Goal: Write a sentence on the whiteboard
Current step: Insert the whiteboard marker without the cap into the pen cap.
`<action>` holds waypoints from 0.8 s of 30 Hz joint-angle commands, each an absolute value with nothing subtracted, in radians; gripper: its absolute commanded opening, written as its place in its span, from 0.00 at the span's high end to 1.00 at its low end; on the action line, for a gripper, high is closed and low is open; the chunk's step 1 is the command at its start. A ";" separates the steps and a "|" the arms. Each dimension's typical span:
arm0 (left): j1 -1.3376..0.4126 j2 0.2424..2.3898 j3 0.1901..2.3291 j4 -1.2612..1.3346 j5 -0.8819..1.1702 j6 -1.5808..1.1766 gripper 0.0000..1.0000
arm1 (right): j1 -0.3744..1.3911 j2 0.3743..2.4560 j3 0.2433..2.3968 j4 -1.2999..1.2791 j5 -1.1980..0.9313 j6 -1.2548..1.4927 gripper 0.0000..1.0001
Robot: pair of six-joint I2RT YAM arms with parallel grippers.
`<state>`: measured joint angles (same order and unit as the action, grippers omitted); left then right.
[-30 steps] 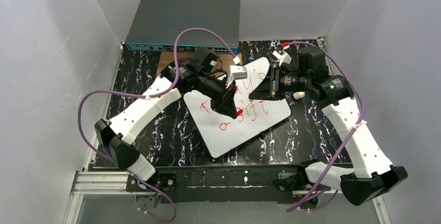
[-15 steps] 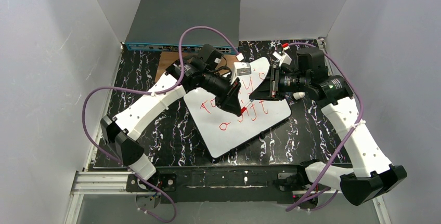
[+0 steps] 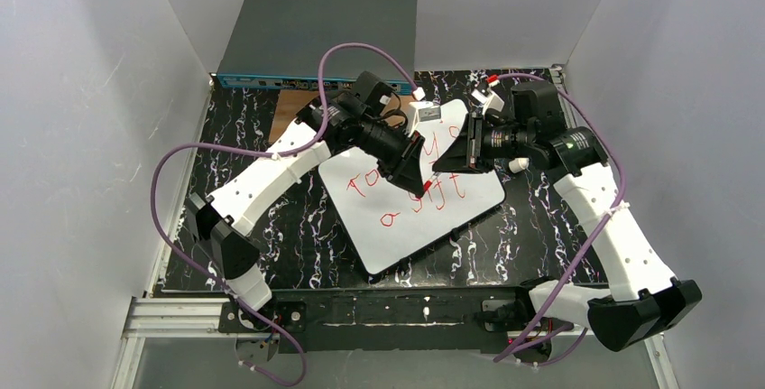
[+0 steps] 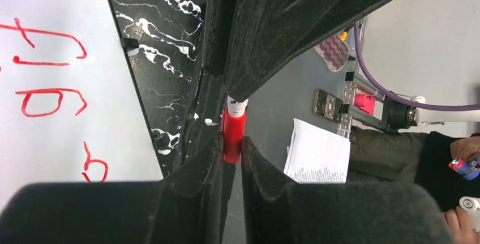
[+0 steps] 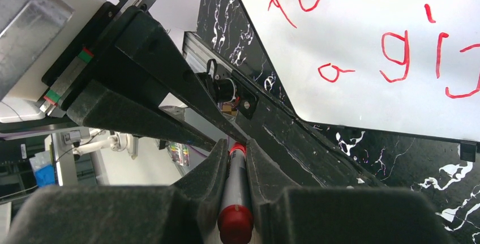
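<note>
Black marbled table (image 3: 298, 226), overhead view, 2 arms over 1 whiteboard (image 3: 397, 231).
- Whiteboard: flat, turned at an angle, directly beneath both grippers; red handwriting runs under and just beyond their tips.
- Left gripper (image 3: 420, 187): reaches in from the left, tips meeting those of the right gripper (image 3: 438, 167) above the writing. A red marker (image 3: 427, 188) shows as a small red spot at the left gripper's tip. How far either pair of fingers is closed cannot be read from this height.
- Grey network switch (image 3: 316, 37): behind the left gripper, at the back wall.
- Brown wooden plate (image 3: 289, 105): behind the left arm's wrist, mostly covered.
- Purple cable (image 3: 171, 181): 1 loop out from the left arm.

Left wrist view.
- Left gripper (image 4: 231, 142): fingers drawn narrow, pinching the red marker (image 4: 232, 133), a red section with a white collar at its far end.
- Right gripper's fingers (image 4: 294, 17): straight ahead, closing over the marker's far end.
- Whiteboard (image 4: 102, 85): to the left of the fingers, red strokes on it.
- Printed papers (image 4: 320, 153): to the right, off the table.

Right wrist view.
- Right gripper (image 5: 233, 148): fingers narrow, clamped on the marker (image 5: 236, 198), its round red end nearest the camera.
- Left gripper's fingers (image 5: 147, 68): ahead and to the left, meeting the marker's far tip.
- Whiteboard (image 5: 339, 102): ahead and to the right, red letters on it.
</note>
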<state>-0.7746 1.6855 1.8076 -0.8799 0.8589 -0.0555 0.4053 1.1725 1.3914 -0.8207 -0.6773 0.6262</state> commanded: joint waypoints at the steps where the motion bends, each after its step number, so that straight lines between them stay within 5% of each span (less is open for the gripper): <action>1: -0.781 1.694 1.881 -0.795 0.868 -0.097 1.00 | 0.433 1.211 1.407 -0.880 -0.744 0.586 0.99; 24: -0.781 1.743 1.971 -0.560 0.663 -0.284 1.00 | 0.527 1.184 1.289 -0.793 -0.780 0.662 0.99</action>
<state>-0.7811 1.7412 1.8824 -0.9344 0.7071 -0.1986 0.4335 1.1965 1.3514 -0.7521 -0.6403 0.5961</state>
